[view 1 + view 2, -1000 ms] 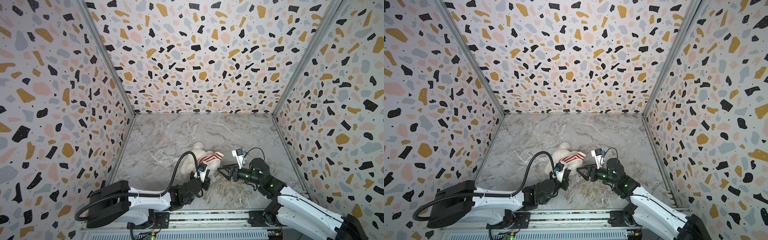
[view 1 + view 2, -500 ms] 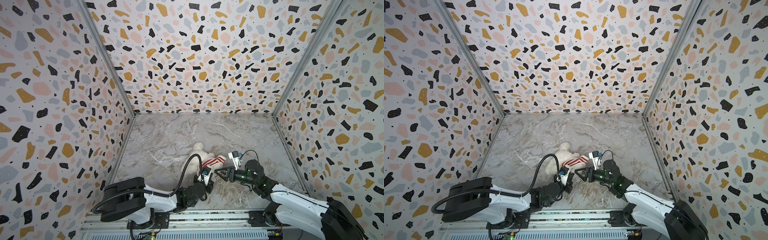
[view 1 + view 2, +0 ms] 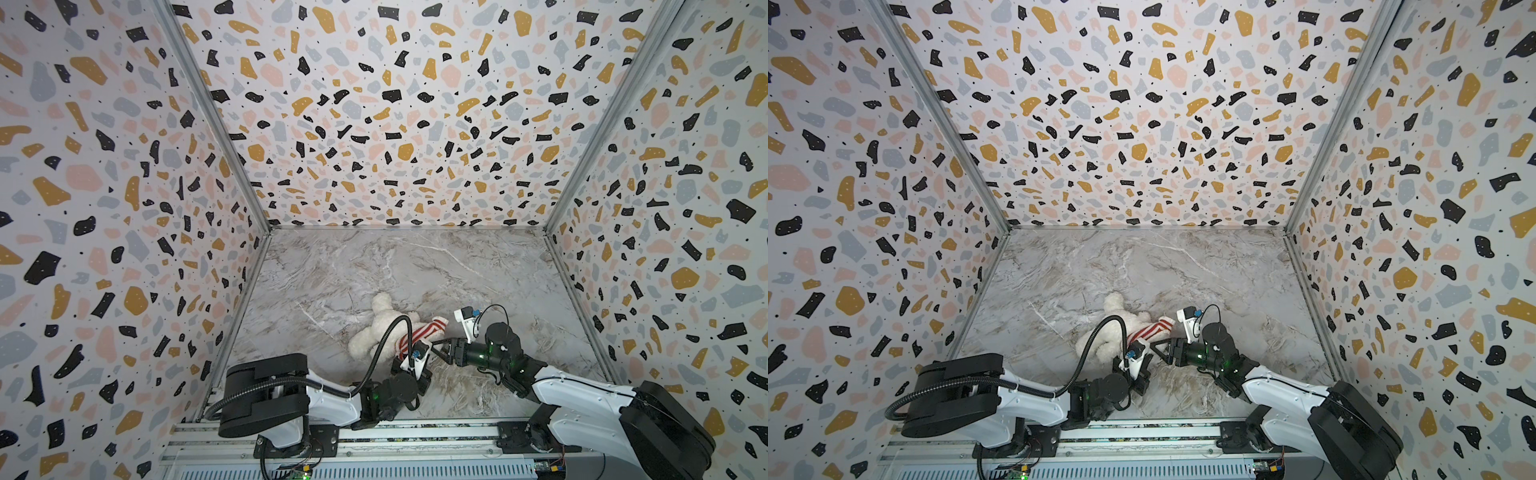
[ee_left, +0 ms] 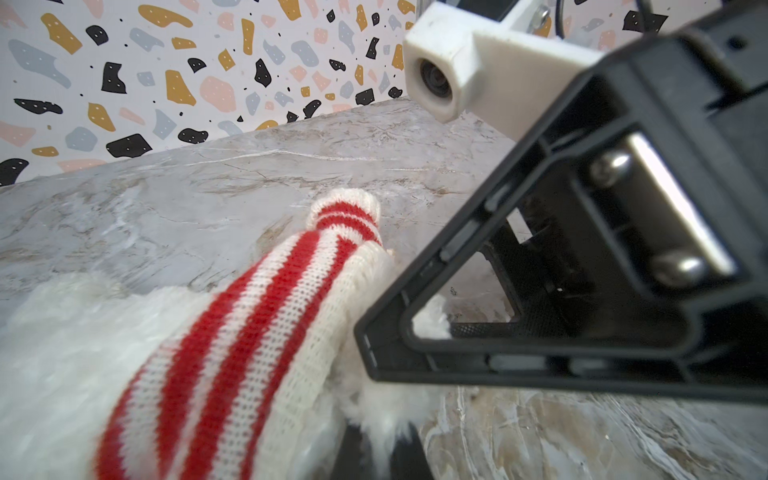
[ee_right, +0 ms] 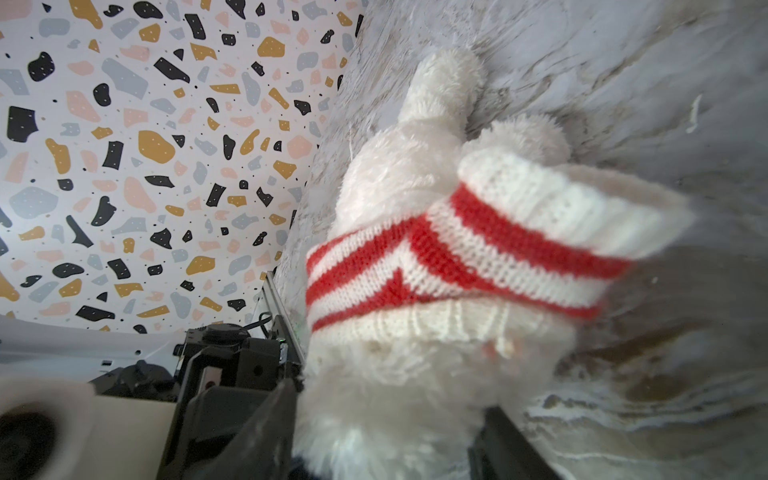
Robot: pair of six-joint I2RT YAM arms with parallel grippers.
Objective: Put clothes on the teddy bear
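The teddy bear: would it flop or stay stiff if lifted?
Probably floppy: the teddy bear lies slumped on the table, limbs splayed. Likely light and squashy, given its fluffy plush. Its fur and knit sweater should grip rather than slip.

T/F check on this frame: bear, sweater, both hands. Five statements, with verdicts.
1. The teddy bear lies on the marble table. True.
2. The sweater is blue and white. False: it is red-and-white striped.
3. The sweater lies apart from the bear. False: it wraps the bear's body.
4. The right hand has a finger on each side of the bear's fur. True.
5. The left hand hovers by the back wall. False: it is at the bear, shut on its fur.
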